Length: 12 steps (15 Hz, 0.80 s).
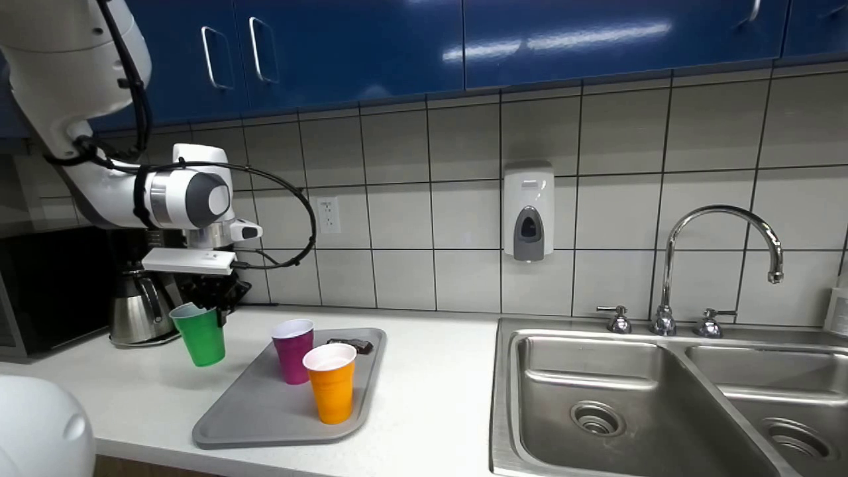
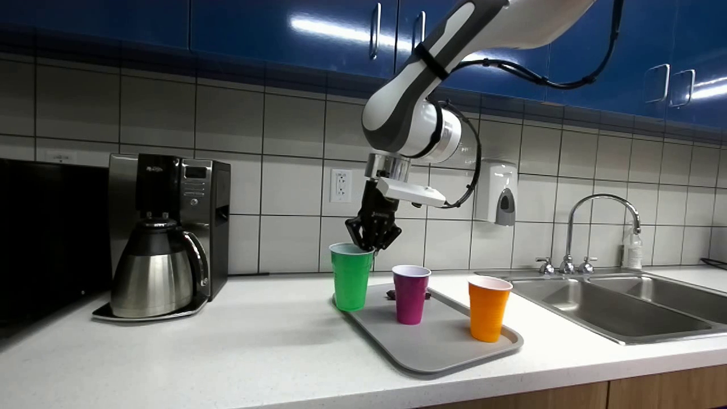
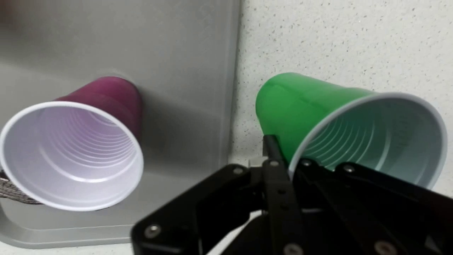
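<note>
"Green tapered plastic cup with a pale lining (image 2: 350, 281): where exactly is it?"

"Beside the flat grey plastic tray with rounded corners (image 2: 430, 343), over the speckled white counter (image 2: 227, 352). The wrist view shows it just past the tray's edge. In an exterior view it overlaps a corner of the tray, but I'd put that down to the angle. It seems to hang off the surface, though I can't be certain."

"And how is it held?"

"By the rim. The black two-fingered gripper (image 3: 289, 166) pinches the cup's wall, one finger inside the mouth, the other against the outside. The fingers are drawn nearly together, with just that thin wall between them."

"Why there, and not round the body?"

"My guess: the wall is thin and the mouth wide, so a finger fits inside easily from above, while a squeeze round the body might buckle it. The price is a hold on one side only, which may be why the cup looks tilted in an exterior view."

"What about the other two?"

"The magenta tapered plastic cup with a whitish lining (image 2: 410, 298) and the orange tapered plastic cup with a whitish lining (image 2: 487, 312) stand upright on the tray, apart from each other. That spacing probably leaves room round each rim. A small dark object (image 1: 352, 345) lies near them on the tray; I can't make out what it is."
</note>
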Motion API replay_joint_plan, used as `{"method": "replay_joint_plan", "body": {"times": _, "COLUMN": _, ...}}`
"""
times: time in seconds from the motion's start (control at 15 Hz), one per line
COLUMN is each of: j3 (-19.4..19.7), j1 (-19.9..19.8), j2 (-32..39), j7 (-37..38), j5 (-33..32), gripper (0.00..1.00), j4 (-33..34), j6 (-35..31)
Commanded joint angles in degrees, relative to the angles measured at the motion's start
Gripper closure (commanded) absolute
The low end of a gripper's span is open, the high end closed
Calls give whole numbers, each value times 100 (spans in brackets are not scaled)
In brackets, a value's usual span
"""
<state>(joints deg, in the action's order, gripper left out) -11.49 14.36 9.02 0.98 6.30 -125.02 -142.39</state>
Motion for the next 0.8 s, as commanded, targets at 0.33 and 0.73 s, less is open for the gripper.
{"method": "replay_joint_plan", "body": {"times": 0.33, "j3": 51, "j1": -343, "j2": -597, "j7": -525, "j5": 70, "gripper": 99, "j4": -675, "j6": 137}}
{"method": "replay_joint_plan", "body": {"times": 0.73, "j3": 205, "j1": -519, "j2": -733, "j7": -731, "j5": 141, "gripper": 99, "j4": -917, "j6": 139}}
